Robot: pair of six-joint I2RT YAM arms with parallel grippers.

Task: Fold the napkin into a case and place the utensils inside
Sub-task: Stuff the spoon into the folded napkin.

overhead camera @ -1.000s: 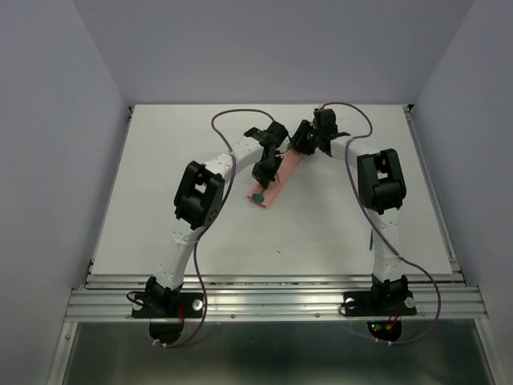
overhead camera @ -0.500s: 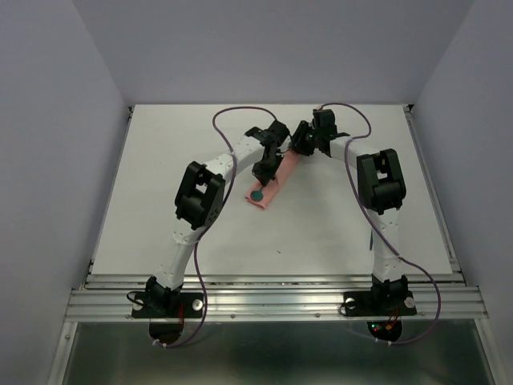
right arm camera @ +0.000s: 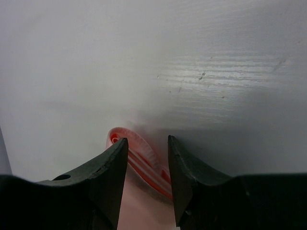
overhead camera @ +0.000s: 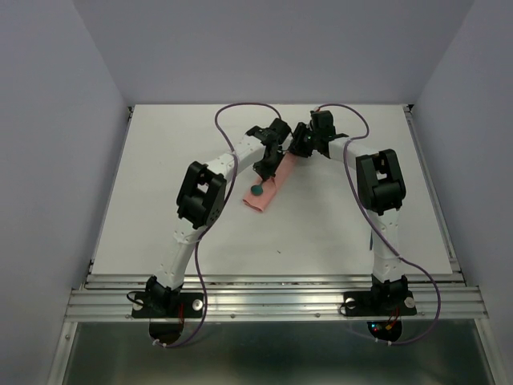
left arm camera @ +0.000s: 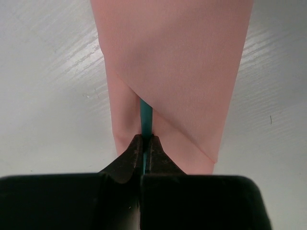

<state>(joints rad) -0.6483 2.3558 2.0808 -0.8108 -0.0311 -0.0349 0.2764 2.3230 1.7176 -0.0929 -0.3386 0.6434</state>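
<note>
The case [overhead camera: 268, 191] is a narrow salmon-pink strip lying slantwise at the table's middle back. One dark-teal utensil lies along it, its round end [overhead camera: 256, 190] showing near the strip's near end. My left gripper [overhead camera: 264, 168] [left arm camera: 145, 139] is shut on the utensil's thin teal handle [left arm camera: 146, 115], which runs under a diagonal fold of the case [left arm camera: 177, 62]. At the strip's far end, my right gripper [overhead camera: 300, 148] [right arm camera: 145, 143] has its fingers part open around the layered, bowed edge of the cloth [right arm camera: 144, 160]. No other utensil shows.
The white table [overhead camera: 160, 208] has a metal rail [overhead camera: 272, 301] along its near edge. Purple cables [overhead camera: 228, 116] loop over both arms at the back. Grey walls enclose the left, right and back sides.
The left gripper has moved slightly toward the back with the utensil, and the teal round end has slid up along the strip. The strip's near end has shifted a little left.
</note>
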